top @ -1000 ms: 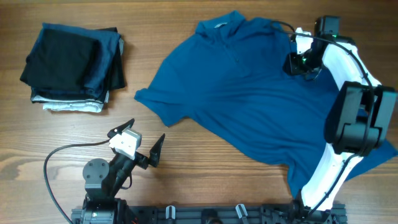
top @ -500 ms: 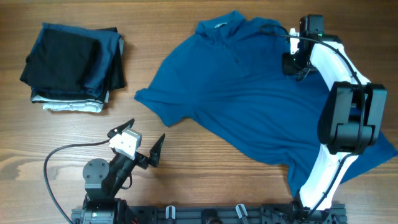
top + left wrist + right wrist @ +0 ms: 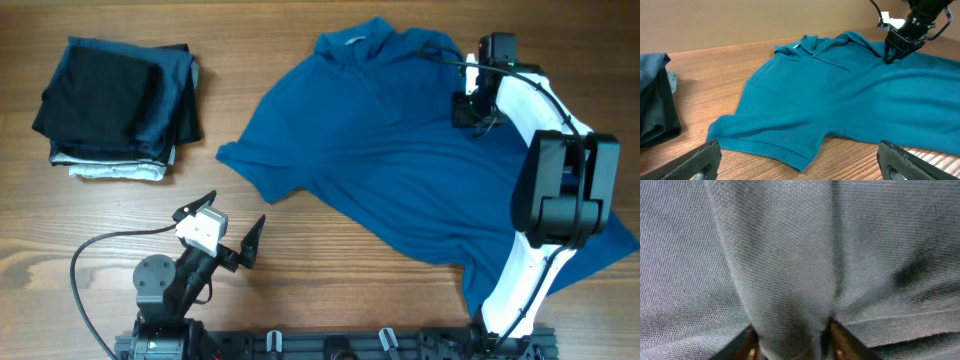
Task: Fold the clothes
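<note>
The clothes, a medium-blue short-sleeved shirt (image 3: 400,170), lie spread and rumpled across the middle and right of the table, collar (image 3: 350,42) at the far edge. My right gripper (image 3: 470,110) stands on the shirt's shoulder to the right of the collar. In the right wrist view a raised ridge of the shirt's fabric (image 3: 785,255) runs between its fingers, and the right gripper (image 3: 790,347) is closing on it. My left gripper (image 3: 232,215) hangs open over bare wood near the front left. One sleeve hem (image 3: 790,150) lies just beyond the left gripper (image 3: 800,165).
A stack of folded dark and white-grey garments (image 3: 115,105) sits at the far left, also at the left edge of the left wrist view (image 3: 655,105). The right arm's white link (image 3: 530,260) crosses the shirt's lower right part. A cable (image 3: 100,250) loops at the front left.
My right gripper has lowered onto the shoulder and is closing on a ridge of fabric. The left arm has not moved.
</note>
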You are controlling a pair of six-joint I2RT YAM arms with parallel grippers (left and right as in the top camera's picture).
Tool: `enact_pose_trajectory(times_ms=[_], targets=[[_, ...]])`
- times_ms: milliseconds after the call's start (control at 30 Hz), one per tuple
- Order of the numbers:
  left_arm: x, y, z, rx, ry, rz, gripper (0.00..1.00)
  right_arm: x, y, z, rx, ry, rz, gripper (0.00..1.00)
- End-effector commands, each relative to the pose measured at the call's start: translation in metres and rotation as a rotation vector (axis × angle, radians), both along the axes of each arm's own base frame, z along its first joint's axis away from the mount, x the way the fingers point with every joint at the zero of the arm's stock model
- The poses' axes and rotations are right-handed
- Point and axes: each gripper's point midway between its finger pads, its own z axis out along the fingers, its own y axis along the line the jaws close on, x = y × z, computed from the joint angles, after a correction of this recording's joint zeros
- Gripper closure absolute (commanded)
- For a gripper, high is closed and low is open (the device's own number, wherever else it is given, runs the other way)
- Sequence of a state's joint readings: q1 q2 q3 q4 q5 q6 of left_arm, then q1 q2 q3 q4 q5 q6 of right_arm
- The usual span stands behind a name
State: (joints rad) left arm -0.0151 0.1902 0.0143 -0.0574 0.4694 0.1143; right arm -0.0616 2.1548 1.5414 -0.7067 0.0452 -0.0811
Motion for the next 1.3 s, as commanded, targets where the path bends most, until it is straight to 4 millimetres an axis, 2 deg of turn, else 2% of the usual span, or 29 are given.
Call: enact_pose_trajectory(times_ms=[0,67,167,300,500,667,733,1033,1267], targets=[[-0.002,-0.003,-0.001,-0.009,0.016,-0.017,0.00,-0.003,0.004,-0.009,0.019,0.014,-0.002,0.77],[-0.002,-0.003,-0.001,-0.009,0.016,-0.017,0.00,-0.002,0.004,-0.009,0.017,0.011,-0.002,0.91],[-0.002,-0.003,-0.001,-0.009,0.016,-0.017,0.00,0.001,0.000,-0.004,-0.007,0.001,-0.008,0.96],[-0.002,-0.003,-0.001,-0.009,0.016,-0.017,0.00,0.010,-0.003,0.008,-0.023,-0.033,-0.005,0.96],[-0.002,-0.003,-0.001,-0.009,0.016,-0.017,0.00,0.023,-0.029,0.025,-0.173,-0.078,-0.018,0.96],[-0.002,-0.003,-0.001,-0.009,0.016,-0.017,0.00,0.034,-0.041,0.034,-0.264,-0.114,0.023,0.96],[-0.002,-0.003,-0.001,-0.009,0.016,-0.017,0.00,0.046,-0.048,0.042,-0.305,-0.166,0.004,0.96],[-0.002,-0.003,-0.001,-0.009,0.016,-0.017,0.00,0.071,-0.055,0.057,-0.363,-0.269,0.070,0.96],[-0.002,-0.003,-0.001,-0.009,0.016,-0.017,0.00,0.088,-0.085,0.074,-0.383,-0.378,-0.004,0.96]])
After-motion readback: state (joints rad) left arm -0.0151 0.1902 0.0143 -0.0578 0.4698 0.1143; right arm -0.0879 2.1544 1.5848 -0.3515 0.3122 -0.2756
